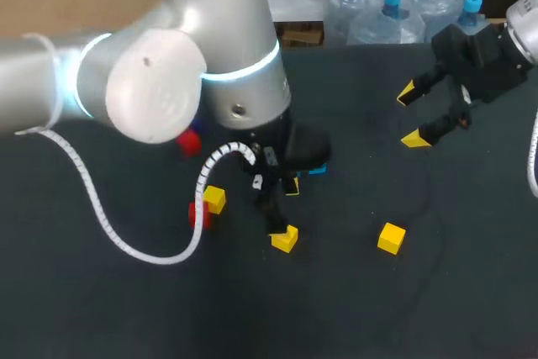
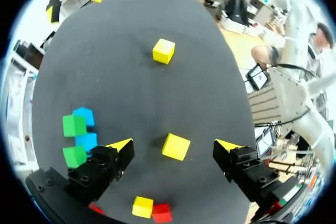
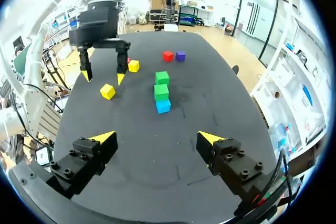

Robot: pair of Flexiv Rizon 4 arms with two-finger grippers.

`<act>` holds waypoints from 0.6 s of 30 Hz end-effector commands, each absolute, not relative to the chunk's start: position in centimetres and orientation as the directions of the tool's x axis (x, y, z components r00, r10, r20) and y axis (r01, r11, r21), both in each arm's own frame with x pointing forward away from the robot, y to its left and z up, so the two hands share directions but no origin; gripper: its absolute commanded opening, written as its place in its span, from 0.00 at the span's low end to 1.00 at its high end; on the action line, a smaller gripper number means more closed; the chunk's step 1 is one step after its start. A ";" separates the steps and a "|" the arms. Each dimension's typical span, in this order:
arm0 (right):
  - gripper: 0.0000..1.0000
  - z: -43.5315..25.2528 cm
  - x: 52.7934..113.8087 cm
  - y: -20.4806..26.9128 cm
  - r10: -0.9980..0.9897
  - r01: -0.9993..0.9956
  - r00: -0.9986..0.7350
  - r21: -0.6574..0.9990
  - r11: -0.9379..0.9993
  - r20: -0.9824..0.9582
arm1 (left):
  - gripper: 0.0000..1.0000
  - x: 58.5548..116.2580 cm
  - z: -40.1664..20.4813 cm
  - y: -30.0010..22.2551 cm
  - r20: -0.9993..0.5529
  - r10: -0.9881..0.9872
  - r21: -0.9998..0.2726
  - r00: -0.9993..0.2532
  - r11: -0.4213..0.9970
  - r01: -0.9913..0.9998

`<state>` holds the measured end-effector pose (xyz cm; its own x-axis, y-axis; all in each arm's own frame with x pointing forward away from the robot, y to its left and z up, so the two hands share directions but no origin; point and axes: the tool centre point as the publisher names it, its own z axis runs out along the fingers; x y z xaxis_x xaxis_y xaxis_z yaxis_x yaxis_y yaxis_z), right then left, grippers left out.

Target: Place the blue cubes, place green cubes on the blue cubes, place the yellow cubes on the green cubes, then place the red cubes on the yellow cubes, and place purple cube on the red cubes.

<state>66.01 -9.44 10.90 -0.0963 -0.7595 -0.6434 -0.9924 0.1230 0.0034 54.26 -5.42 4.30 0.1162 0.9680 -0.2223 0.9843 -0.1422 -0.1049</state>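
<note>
Hovering my left claw (image 2: 174, 144), released wide, over the yellow cube (image 1: 285, 239) in the head view's lower middle, I need to centre on it, square up to its faces, and drop straight before clenching.

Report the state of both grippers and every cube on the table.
Left gripper: fingers open, above a small yellow cube, not gripping.
Right gripper: fingers open, empty.
Two green cubes: each stacked on a blue cube.
Two other yellow cubes: loose, unstacked.
Two red cubes: loose, unstacked.
Purple cube: loose beside a red cube.
</note>
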 end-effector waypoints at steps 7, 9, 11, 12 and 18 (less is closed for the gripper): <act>1.00 10.9 66.0 -9.5 -0.758 -0.992 -0.095 0.002 0.123 -0.645 | 1.00 51.7 3.0 -5.2 -0.136 0.988 -0.024 0.075 -0.079 0.997; 1.00 10.9 66.0 -9.5 -0.758 -0.992 -0.095 0.002 0.123 -0.645 | 1.00 51.5 2.4 -5.3 -0.129 0.988 -0.040 0.089 -0.095 0.995; 1.00 10.9 66.0 -9.5 -0.758 -0.992 -0.095 0.002 0.123 -0.645 | 1.00 51.3 2.1 -5.3 -0.126 0.986 -0.043 0.109 -0.115 0.992; 1.00 10.9 66.0 -9.5 -0.758 -0.992 -0.095 0.002 0.123 -0.645 | 1.00 51.3 2.1 -5.3 -0.125 0.986 -0.043 0.108 -0.114 0.993; 1.00 10.9 66.0 -9.5 -0.758 -0.992 -0.095 0.002 0.123 -0.645 | 1.00 51.1 1.9 -5.1 -0.120 0.981 -0.026 0.155 -0.159 0.987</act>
